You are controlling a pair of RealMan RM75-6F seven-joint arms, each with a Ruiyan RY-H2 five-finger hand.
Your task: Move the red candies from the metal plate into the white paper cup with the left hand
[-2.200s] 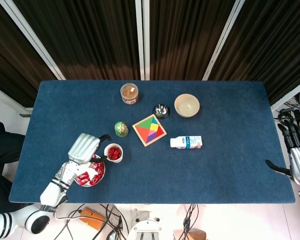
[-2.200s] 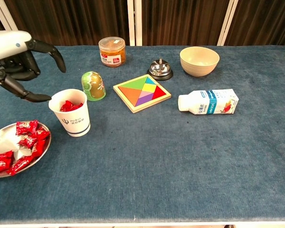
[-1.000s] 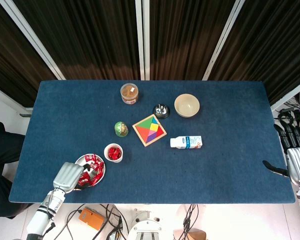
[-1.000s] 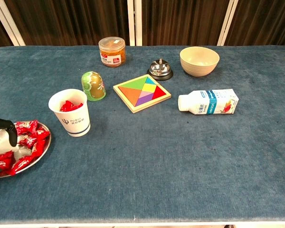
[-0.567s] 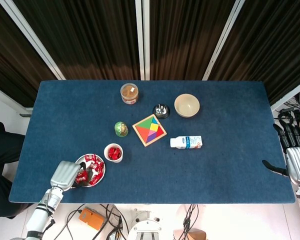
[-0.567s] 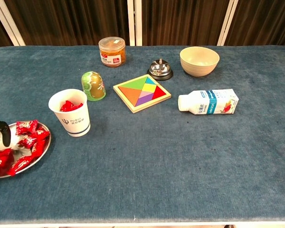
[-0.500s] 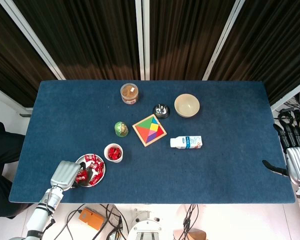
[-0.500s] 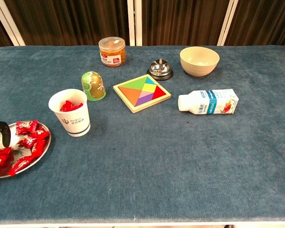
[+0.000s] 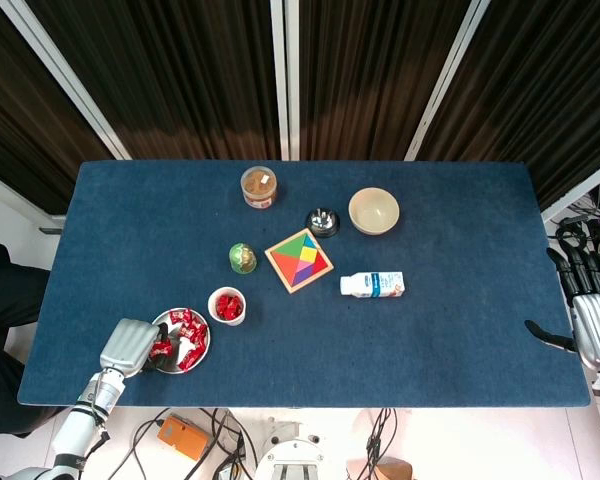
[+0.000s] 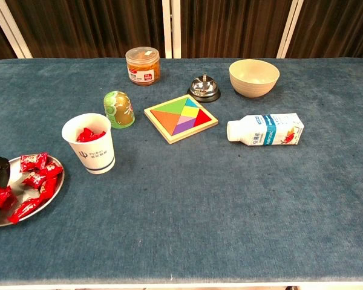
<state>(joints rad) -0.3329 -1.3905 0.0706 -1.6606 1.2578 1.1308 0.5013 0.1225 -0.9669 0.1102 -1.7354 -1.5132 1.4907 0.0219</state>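
- Amber jar, far side of worktop.
- Green egg-shaped figure upright.
- Tangram puzzle flat, call bell just behind.
- Beige bowl.
- Milk carton on its side.

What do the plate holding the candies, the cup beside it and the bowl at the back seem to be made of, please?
Metal plate: looks like polished steel, with a grey, shiny rim. White paper cup: matte white paper, thin wall, small printed logo. Bowl: matte beige, smooth and opaque; plastic, bamboo fibre or ceramic, which cannot be told by look.
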